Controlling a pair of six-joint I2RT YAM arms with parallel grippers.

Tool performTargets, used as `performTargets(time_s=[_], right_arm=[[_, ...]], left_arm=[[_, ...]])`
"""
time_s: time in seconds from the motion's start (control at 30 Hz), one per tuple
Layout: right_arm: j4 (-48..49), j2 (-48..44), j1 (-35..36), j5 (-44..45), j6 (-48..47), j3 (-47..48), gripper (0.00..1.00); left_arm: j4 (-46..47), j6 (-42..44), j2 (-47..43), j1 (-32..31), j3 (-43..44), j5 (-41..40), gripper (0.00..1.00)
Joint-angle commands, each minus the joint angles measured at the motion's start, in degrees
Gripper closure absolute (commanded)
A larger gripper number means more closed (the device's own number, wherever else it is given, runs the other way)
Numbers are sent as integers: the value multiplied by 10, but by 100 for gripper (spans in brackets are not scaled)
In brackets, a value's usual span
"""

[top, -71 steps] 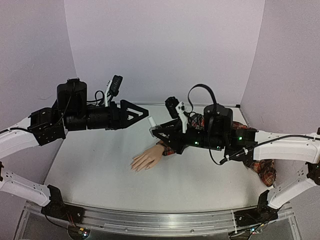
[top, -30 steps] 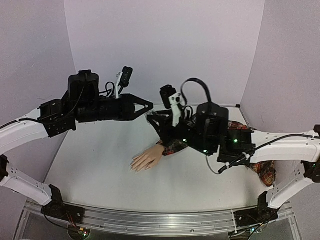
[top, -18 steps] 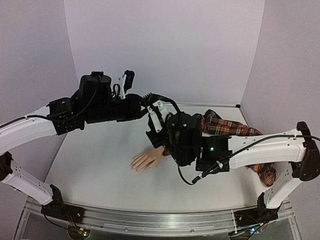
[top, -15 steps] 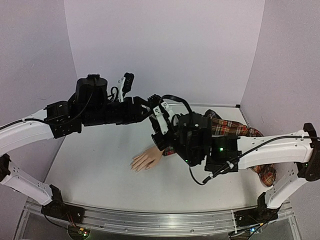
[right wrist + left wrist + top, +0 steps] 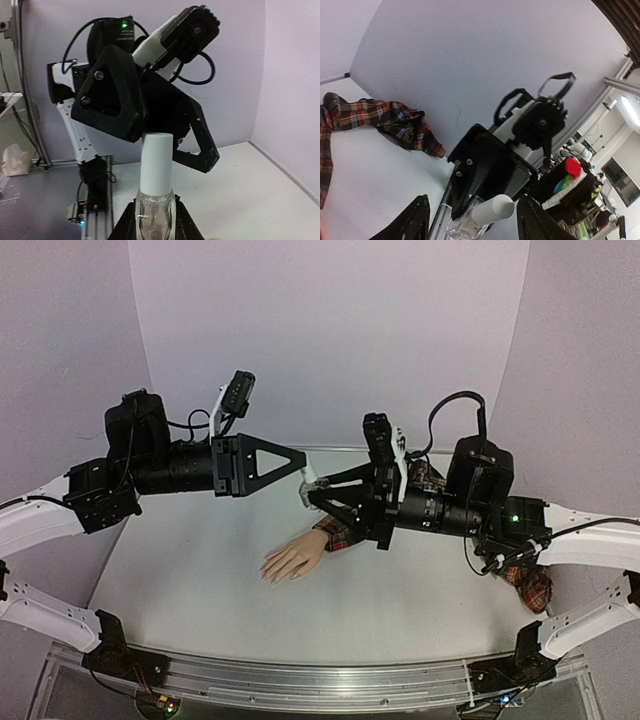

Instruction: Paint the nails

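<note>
The pale mannequin hand [image 5: 295,558] lies palm down on the table at the end of a red plaid sleeve [image 5: 341,534]. Its nails [image 5: 268,571] are too small to make out. Above it my right gripper [image 5: 313,496] is shut on a small clear bottle [image 5: 156,212] with a white cap [image 5: 156,162]. The cap is on and points toward my left gripper [image 5: 300,463]. That gripper is open just in front of the cap [image 5: 492,209], its fingers [image 5: 413,222] wide on either side and not touching it.
The plaid sleeve [image 5: 385,117] runs to the back right corner and hangs off the table's right edge [image 5: 531,585]. Lilac walls [image 5: 330,330] close the back and both sides. A metal rail [image 5: 300,685] carries both arm bases at the near edge.
My left gripper was shut a second ago; it closed in on the bottle's cap, then opened and drew back left. The right arm swung back right with the bottle, cap on.
</note>
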Motion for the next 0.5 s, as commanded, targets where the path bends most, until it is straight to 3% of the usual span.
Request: performTargets(time_s=[0.0, 0.3, 0.43, 0.47], right_arm=[[40, 4, -19, -121, 70, 16, 100], [67, 27, -35, -131, 112, 26, 100], [67, 36, -36, -97, 109, 31, 100], [68, 36, -35, -71, 109, 30, 100]], left_arm=[[78, 8, 3, 2, -8, 91, 46], [87, 5, 12, 2, -12, 109, 64], [68, 13, 14, 2, -5, 88, 89], [53, 17, 15, 2, -1, 78, 91]])
